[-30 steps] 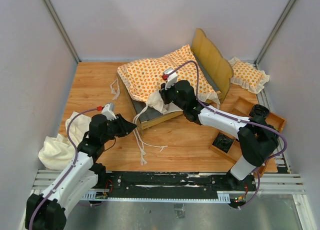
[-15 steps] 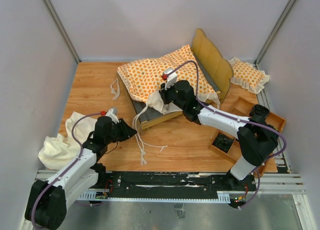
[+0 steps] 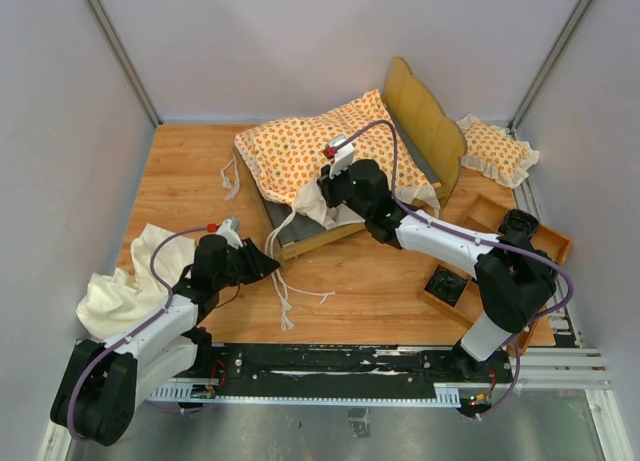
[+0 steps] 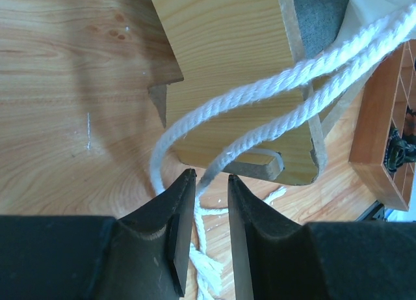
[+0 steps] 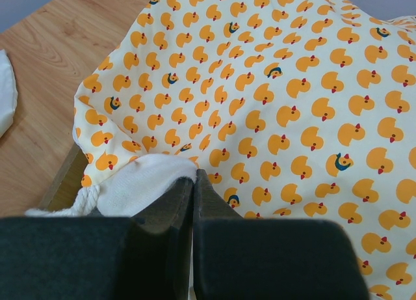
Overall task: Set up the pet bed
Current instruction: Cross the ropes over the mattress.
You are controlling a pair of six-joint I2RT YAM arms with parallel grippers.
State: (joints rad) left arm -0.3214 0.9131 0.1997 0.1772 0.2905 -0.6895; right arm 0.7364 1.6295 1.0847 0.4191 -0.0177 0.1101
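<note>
Toward the far edge of the wooden worktop [image 3: 190,171], the large duck-patterned orange cushion with cream ruffle [image 3: 320,151] lies askew on the light-wood bed frame with scalloped headboard [image 3: 430,121], so squaring it up and tying it down are probably yet to do. Your right end effector [image 5: 194,183] is clamped on the cushion's ruffle, while your left end effector [image 4: 211,179] straddles a white tie string [image 4: 260,98], jaws slightly apart, and whether it grips cannot be told. No writing is readable.

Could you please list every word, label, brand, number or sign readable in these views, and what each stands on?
None: no view shows any readable text. The cushion carries only a printed pattern of orange ducks; the bed frame and the tie strings bear no marks.
</note>
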